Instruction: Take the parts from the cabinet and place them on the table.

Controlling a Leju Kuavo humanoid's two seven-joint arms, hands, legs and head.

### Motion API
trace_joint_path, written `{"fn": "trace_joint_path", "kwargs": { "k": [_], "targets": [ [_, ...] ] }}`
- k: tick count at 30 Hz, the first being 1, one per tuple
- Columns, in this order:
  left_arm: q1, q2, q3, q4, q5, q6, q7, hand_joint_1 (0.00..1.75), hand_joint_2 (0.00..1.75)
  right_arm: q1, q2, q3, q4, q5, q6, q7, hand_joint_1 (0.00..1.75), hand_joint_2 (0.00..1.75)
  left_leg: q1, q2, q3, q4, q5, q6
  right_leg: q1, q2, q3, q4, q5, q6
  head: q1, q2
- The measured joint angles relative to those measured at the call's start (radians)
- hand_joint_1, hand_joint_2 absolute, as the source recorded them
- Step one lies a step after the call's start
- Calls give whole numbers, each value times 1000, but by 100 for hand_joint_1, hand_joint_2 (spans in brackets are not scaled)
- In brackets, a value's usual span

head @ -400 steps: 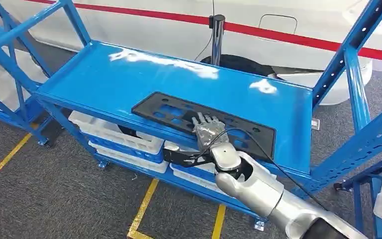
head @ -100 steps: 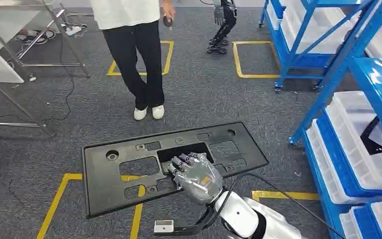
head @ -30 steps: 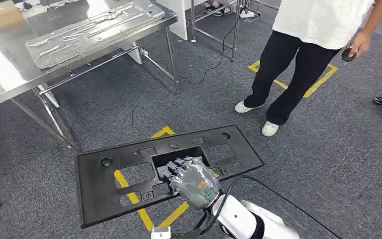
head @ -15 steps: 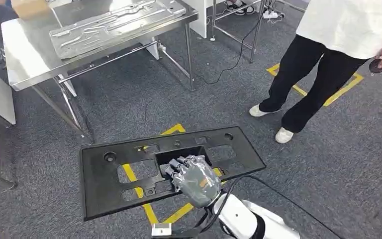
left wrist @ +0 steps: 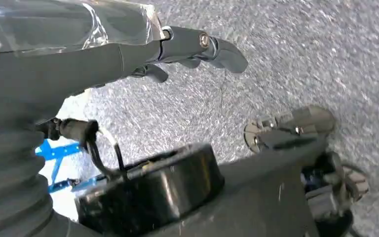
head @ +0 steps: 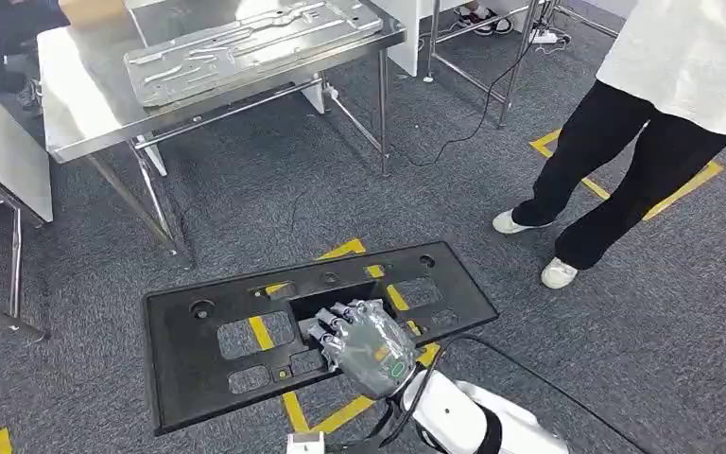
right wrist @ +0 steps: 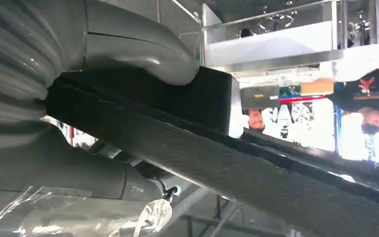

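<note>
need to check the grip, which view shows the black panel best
The head view: the whole black panel shows, cut-outs included, with the right robot hand gripping its middle opening. The right wrist view shows just its dark edge up close. The left wrist view shows carpet, not the panel.

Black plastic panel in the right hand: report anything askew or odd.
The flat black plastic panel hangs tilted over the carpet, held at one central cutout by the right hand. Long ends unsupported; no damage visible.

Person (head: 624, 142) standing on grey carpet (head: 246, 218); yellow floor tape (head: 293, 407).
</note>
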Motion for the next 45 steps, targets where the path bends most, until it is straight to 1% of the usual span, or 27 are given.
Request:
{"fn": "trace_joint_path", "kwargs": {
  "k": [1,3,6,7,9,11,12,13,16,18,21,22,23,24,26,27,28,31,33,35,37,38,39,40,42,43,45],
  "targets": [
    [0,0,0,0,0,0,0,0,175,-1,0,0,0,0,0,0,175,175,3,0,-2,3,-2,-1,-1,-1,0,0,0,-4,0,0],
    [-1,2,0,0,-2,0,0,0,175,-3,1,0,0,0,0,1,175,175,5,13,-20,52,-34,-16,-7,-6,6,-3,-2,-16,-2,0],
    [-12,1,2,0,-3,0,-2,0,175,-5,1,0,0,0,0,0,175,175,19,22,-142,297,-138,-34,-6,-14,7,-3,-5,-21,-1,0],
    [-15,1,3,0,-5,0,-2,0,175,-4,1,0,0,0,0,0,175,175,21,22,-174,354,-146,-36,-6,-16,7,-2,-7,-20,-1,0],
    [-16,0,4,0,-7,1,-2,0,175,-4,1,0,0,0,0,0,175,175,22,24,-159,307,-100,-33,-6,-17,12,-3,-10,-20,-1,0],
    [-11,0,4,0,-11,3,0,0,175,-5,1,0,0,0,0,0,175,175,21,28,-69,109,3,-21,-6,-17,23,-3,-15,-16,-1,0],
    [-7,0,4,0,-12,3,0,0,175,-5,1,0,0,0,0,0,175,175,17,37,-37,29,31,-12,-7,-17,26,-7,-16,-14,-1,0],
    [-8,0,4,0,-15,4,0,0,175,-6,1,0,0,1,0,0,175,175,9,37,-26,11,14,-8,0,-17,25,-6,-18,-9,-1,0],
    [-6,0,4,0,-22,3,0,0,175,-5,1,0,0,2,-2,3,175,175,1,34,-31,6,9,-1,-8,-24,25,-13,-18,8,-1,0],
    [-5,-1,4,0,-23,3,0,0,175,-5,0,-1,0,2,-2,3,175,175,9,30,-3,-18,20,3,-7,-22,27,7,-30,17,0,0],
    [-5,-1,4,0,-23,2,0,0,175,-2,-1,-1,0,2,-3,2,175,175,7,30,6,-18,13,19,2,-16,-88,228,-132,15,0,0],
    [-4,-1,4,0,-22,0,0,0,175,0,-2,-1,0,2,-2,2,175,175,5,29,8,-18,11,21,3,-13,-130,295,-149,15,0,0],
    [-2,-1,4,0,-22,-1,0,0,175,2,-4,0,0,2,-2,2,175,175,3,27,11,-18,8,23,3,-12,-149,313,-139,15,0,0],
    [-1,-1,4,0,-22,-3,0,0,175,3,-5,0,0,2,-2,2,175,175,3,25,15,-17,5,22,3,-12,-143,283,-109,14,0,0],
    [-1,-1,4,0,-22,-3,0,0,175,3,-5,0,0,2,-3,2,175,175,4,19,31,-14,-8,17,2,-12,-60,99,0,12,0,0],
    [0,-2,4,0,-22,-4,0,0,175,3,-5,0,0,2,-3,2,175,175,3,19,35,-9,-18,12,2,-12,-20,11,36,12,0,0],
    [-1,-1,4,0,-22,-4,0,0,175,2,-5,0,0,2,-2,2,175,175,-5,19,29,-1,-27,5,4,-9,-10,-2,17,7,0,0],
    [0,-1,4,0,-22,-4,1,0,175,2,-4,0,0,2,-3,2,175,175,-3,18,29,-3,-29,2,8,-9,-16,-3,16,-6,0,0],
    [0,2,4,0,-23,-3,1,0,175,-1,-4,0,0,2,-3,2,175,175,-2,19,26,14,-47,-6,-2,-9,-8,-7,14,-15,-1,0],
    [-1,0,4,0,-23,-4,1,0,175,-4,-3,0,0,2,-3,3,175,175,9,21,-35,138,-104,-27,-4,-11,-5,-7,9,-22,-2,0],
    [-10,0,6,0,-22,-4,-1,0,175,-2,-4,0,0,2,-3,3,175,175,20,22,-133,311,-160,-40,-4,-15,-4,-7,5,-23,-2,0],
    [-14,0,6,0,-23,-4,-1,0,175,0,-4,0,0,1,-2,3,175,175,24,24,-160,349,-156,-42,-4,-16,-3,-7,3,-23,-1,0],
    [-15,0,6,0,-24,-4,-1,0,175,0,-4,0,0,1,-2,3,175,175,26,25,-158,331,-132,-44,-4,-15,0,-7,2,-22,-2,0],
    [-14,0,5,0,-24,-4,-1,0,175,0,-4,0,0,1,-2,3,175,175,27,26,-133,265,-86,-44,-5,-14,5,-7,-1,-21,-2,0],
    [-10,0,5,0,-27,-4,0,0,175,-1,-4,0,0,1,-2,3,175,175,28,31,-48,67,20,-37,-5,-12,18,-8,-7,-15,-2,0],
    [-8,0,5,0,-28,-4,0,0,175,-3,-4,0,0,1,-2,3,175,175,23,36,-26,21,13,-32,-4,-12,18,-11,-7,-11,-2,0],
    [-7,0,5,0,-29,-4,0,0,175,-4,-4,0,0,1,-2,3,175,175,13,35,-32,9,7,-21,-4,-12,10,-11,-6,2,-2,0]
  ]
}}
